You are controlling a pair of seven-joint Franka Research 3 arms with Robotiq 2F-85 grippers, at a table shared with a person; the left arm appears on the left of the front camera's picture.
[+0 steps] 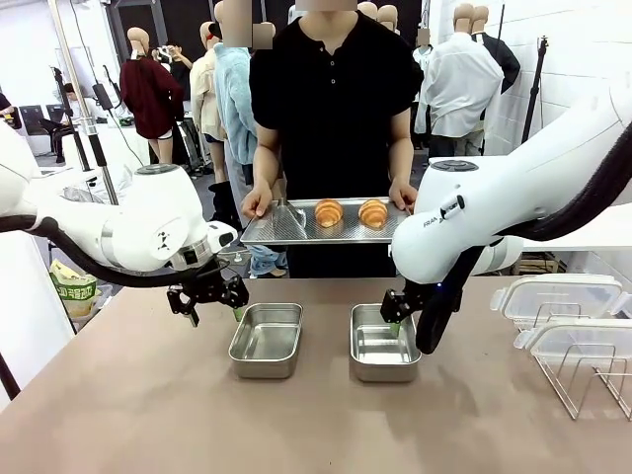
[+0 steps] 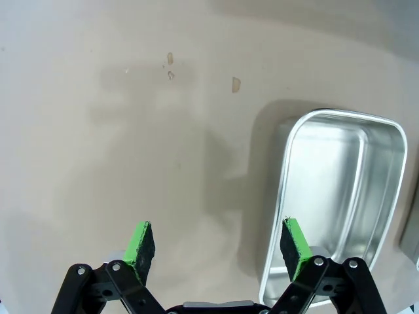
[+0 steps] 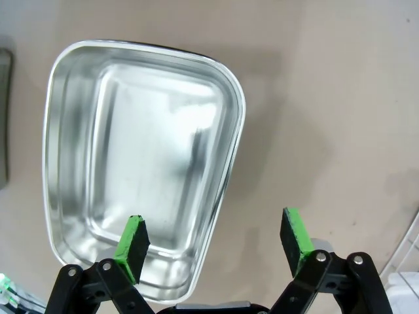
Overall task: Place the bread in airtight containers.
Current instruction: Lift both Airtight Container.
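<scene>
Steel tins, two, lidless and empty, side by side on the brown surface (image 1: 138, 415): left tin (image 1: 266, 339), right tin (image 1: 383, 343). Bread: first croissant (image 1: 329, 212) beside second croissant (image 1: 373, 213), on a flat metal tray (image 1: 286, 229) that a person holds at the far edge, well apart from both tins. Step in hand, as judged: grasping the tins. Each arm should go down and close on the outer side wall of its tin. Left end effector (image 1: 212, 310): wide, empty, pointing down just outside the left tin, one pad above its rim. Right end effector (image 3: 215, 230): wide, empty, low over the right tin's edge, forearm angled steeply down.
</scene>
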